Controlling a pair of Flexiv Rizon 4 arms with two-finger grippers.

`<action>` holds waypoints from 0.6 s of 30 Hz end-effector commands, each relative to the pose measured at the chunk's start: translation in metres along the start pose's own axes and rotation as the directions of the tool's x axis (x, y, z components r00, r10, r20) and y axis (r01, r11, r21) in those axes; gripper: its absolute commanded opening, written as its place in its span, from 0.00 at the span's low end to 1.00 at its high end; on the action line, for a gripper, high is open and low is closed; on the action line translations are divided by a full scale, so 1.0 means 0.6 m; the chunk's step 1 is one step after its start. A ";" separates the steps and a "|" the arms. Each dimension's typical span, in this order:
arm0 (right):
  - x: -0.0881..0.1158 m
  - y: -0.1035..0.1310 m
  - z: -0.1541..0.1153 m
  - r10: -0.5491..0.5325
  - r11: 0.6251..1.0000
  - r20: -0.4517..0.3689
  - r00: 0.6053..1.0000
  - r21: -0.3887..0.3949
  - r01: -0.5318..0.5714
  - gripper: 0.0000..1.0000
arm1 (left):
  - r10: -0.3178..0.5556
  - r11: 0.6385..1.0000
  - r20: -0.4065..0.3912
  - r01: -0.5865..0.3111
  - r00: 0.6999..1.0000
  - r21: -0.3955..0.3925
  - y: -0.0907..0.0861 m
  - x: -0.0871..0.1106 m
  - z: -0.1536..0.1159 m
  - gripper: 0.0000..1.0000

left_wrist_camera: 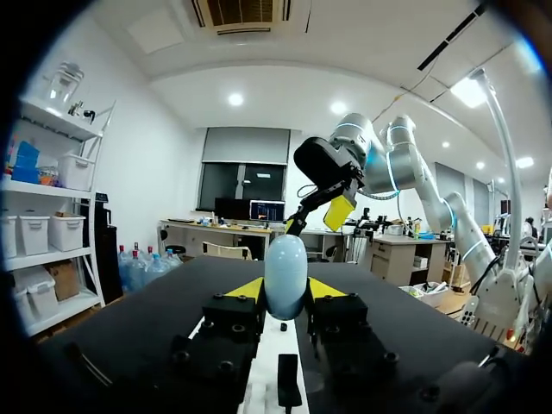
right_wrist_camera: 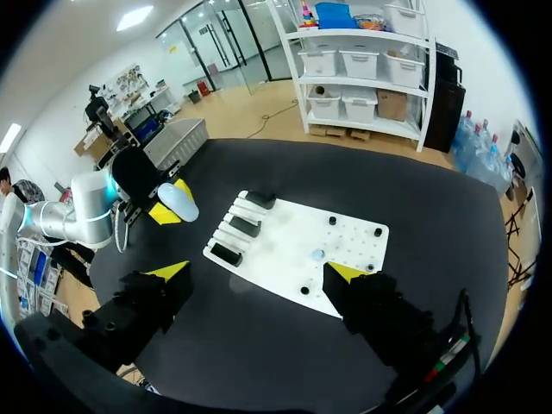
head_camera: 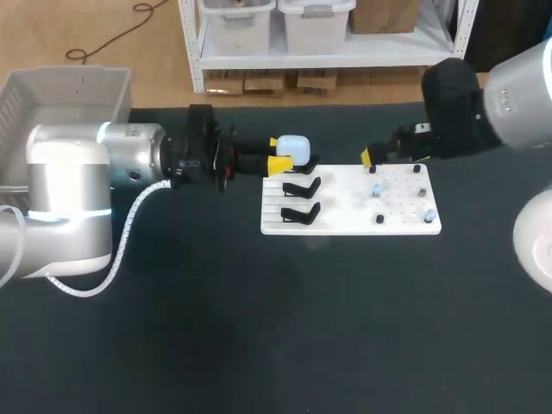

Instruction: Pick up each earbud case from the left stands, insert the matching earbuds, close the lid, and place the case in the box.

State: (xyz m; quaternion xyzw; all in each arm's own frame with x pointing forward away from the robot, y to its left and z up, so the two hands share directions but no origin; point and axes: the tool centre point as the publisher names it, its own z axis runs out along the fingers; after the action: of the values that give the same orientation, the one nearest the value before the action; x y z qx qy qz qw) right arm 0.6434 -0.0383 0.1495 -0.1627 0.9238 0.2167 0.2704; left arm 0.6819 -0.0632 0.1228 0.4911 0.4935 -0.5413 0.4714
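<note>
Case gripped by L hand; R hand open near white board.

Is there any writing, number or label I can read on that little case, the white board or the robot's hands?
None readable: the earbud case, the white board, the left gripper and the right gripper show no legible print.

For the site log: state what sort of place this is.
Probably a robotics lab test bench. The left arm and right arm hang over a dark table. On it, a white board carries black stands and small pegs. The left gripper holds a pale earbud case.
</note>
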 end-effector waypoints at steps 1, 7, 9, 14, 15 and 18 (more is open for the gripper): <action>0.001 0.016 0.005 0.005 0.996 -0.003 1.000 0.093 -0.005 1.00 | 0.003 1.000 -0.004 -0.003 1.000 0.010 0.006 0.005 0.000 0.00; -0.008 0.048 0.016 0.000 0.998 -0.019 1.000 0.060 0.001 1.00 | 0.003 1.000 -0.004 -0.003 1.000 0.010 0.006 0.005 0.000 0.00; -0.013 0.058 0.020 -0.005 0.999 -0.025 1.000 0.051 0.006 1.00 | 0.003 1.000 -0.004 -0.003 1.000 0.010 0.006 0.005 0.000 0.00; -0.030 0.080 0.031 -0.031 0.999 -0.051 0.998 0.042 0.033 1.00 | 0.003 1.000 -0.004 -0.003 1.000 0.010 0.006 0.005 0.000 0.00; -0.032 0.082 0.033 -0.034 0.999 -0.054 0.998 0.041 0.036 1.00 | 0.003 1.000 -0.004 -0.003 1.000 0.010 0.006 0.005 0.000 0.00; -0.037 0.094 0.041 -0.048 0.998 -0.075 0.996 0.039 0.051 1.00 | 0.003 1.000 -0.004 -0.003 1.000 0.010 0.006 0.005 0.000 0.00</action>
State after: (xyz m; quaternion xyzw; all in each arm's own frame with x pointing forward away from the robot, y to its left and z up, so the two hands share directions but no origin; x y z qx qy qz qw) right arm 0.6416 0.0164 0.1602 -0.1867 0.9300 0.1883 0.2547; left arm 0.6843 -0.0638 0.1201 0.4949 0.4913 -0.5417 0.4694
